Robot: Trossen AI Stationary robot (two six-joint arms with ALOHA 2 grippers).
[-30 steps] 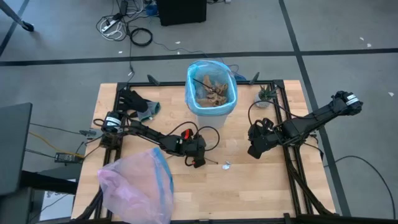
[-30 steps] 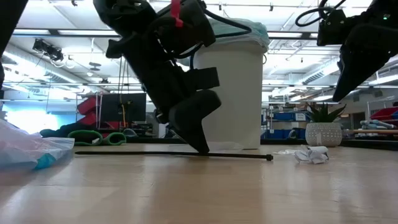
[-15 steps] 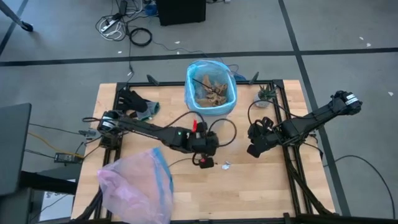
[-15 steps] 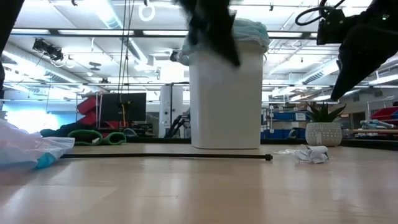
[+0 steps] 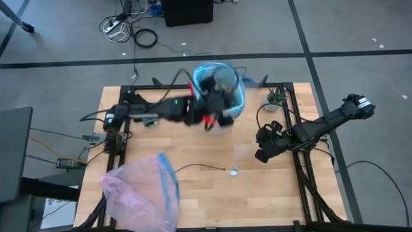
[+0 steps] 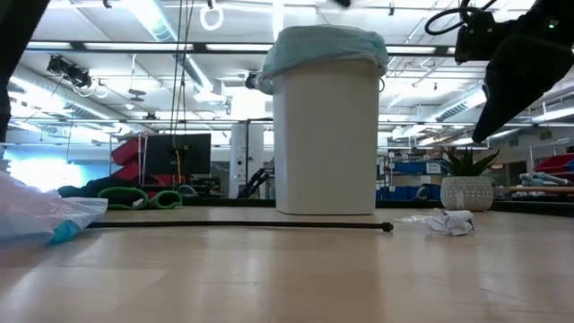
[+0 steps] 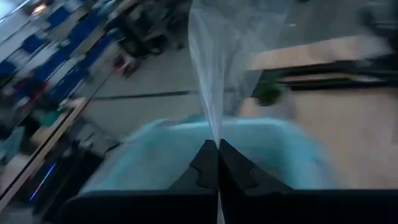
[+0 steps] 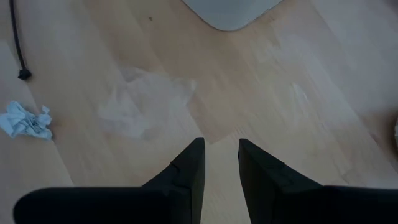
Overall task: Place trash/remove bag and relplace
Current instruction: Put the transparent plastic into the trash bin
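Two arms: the left gripper, pinched shut on a clear wrapper, hangs over the bag-lined bin just below it. Released off-centre, the wrapper could drift outside. The right gripper (fingers slightly apart, empty) waits beside a crumpled scrap.

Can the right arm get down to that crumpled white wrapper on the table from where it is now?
Probably yes. The right gripper hovers open over bare table, with the crumpled wrapper lying nearby and nothing between them.
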